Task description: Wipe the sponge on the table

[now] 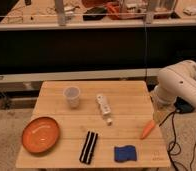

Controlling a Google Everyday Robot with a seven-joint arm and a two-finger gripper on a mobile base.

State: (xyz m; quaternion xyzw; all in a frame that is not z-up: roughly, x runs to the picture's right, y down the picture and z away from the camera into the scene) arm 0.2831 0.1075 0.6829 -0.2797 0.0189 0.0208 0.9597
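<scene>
Across the pale wooden table [126, 95] from the left stand an orange plate [40, 134] at 8 o'clock, a clear cup [71, 96] at 11, a black two-bar block [89, 147] at 6, a white tube [103, 105] near centre, then the dark-blue sponge [125, 153] at 5 o'clock by the front edge, lying flat and free. Right of it rests an orange carrot-like piece [147, 129]. The pincer [158, 114] hangs under the white arm [180, 84] at the table's 3 o'clock edge, spread wide and holding nothing. The sponge lies at 7 o'clock from it, well apart, beyond the carrot piece. This fits a sponge awaiting pickup or one set down after wiping. Wiping well means pressing the soft pad flat, with strokes on bare boards between block and carrot piece.
</scene>
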